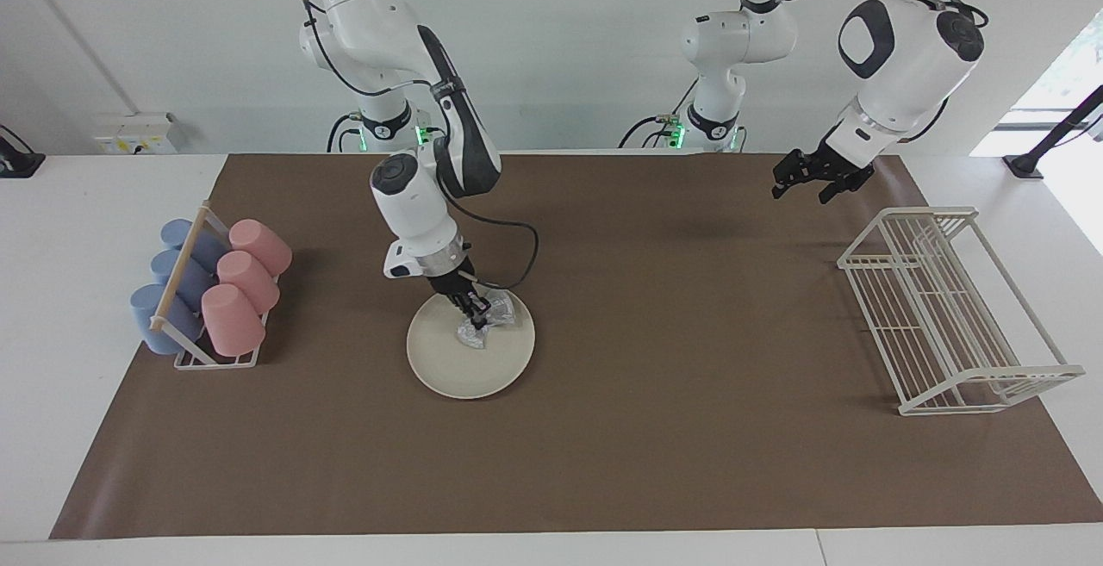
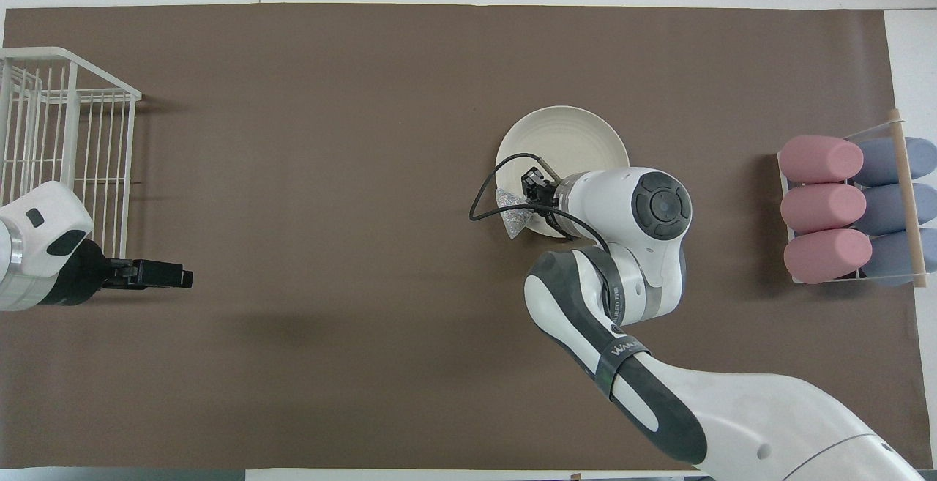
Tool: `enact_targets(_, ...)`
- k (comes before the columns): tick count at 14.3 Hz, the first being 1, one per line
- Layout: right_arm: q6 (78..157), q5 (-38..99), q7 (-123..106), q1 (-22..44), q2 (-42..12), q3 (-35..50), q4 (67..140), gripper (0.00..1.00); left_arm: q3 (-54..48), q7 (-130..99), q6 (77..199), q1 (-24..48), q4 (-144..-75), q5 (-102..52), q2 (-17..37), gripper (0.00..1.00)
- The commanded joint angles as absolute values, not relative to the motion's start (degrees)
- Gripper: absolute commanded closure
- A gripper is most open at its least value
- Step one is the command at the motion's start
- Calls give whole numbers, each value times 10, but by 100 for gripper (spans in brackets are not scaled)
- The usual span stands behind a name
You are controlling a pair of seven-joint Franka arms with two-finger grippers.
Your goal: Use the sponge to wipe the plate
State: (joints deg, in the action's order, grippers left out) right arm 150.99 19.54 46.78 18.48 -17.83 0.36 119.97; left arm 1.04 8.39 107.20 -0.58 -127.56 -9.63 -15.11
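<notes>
Sponge (image 1: pixel 485 321) sits on plate (image 1: pixel 470 345), at the rim nearest the robots, clamped in right claw (image 1: pixel 476 311). Left claw (image 1: pixel 817 178) waits, fingers apart, above the surface (image 1: pixel 655 428), well away from plate.

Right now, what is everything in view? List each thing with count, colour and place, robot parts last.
plate: one, cream-white, on the mat near the middle of the table.
sponge: one, silvery-grey, on the plate's edge nearest the robots.
pink cups: three, lying in the cup rack.
blue cups: three, lying beside the pink ones in the same rack.
cup rack: one, white wire with a wooden bar, right arm's end.
dish rack: one, white wire, left arm's end.
mat: one, brown, covering the table.
right claw: shut on the sponge, on the plate.
left claw: open, waiting over the mat near the dish rack.
</notes>
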Motion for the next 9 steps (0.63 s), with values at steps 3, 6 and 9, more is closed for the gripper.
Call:
enact_targets(3, 1507, 207, 426, 162, -192, 11, 1196, 100, 4, 76, 1078, -18, -1268, -83, -146, 0)
enact_targets(6, 1514, 214, 492, 210, -193, 11, 1196, 100, 4, 77, 1078, -14, -1267, -83, -147, 0)
enact_targets(9, 1516, 222, 518, 222, -194, 11, 1196, 100, 4, 76, 1085, -14, -1267, -83, -146, 0)
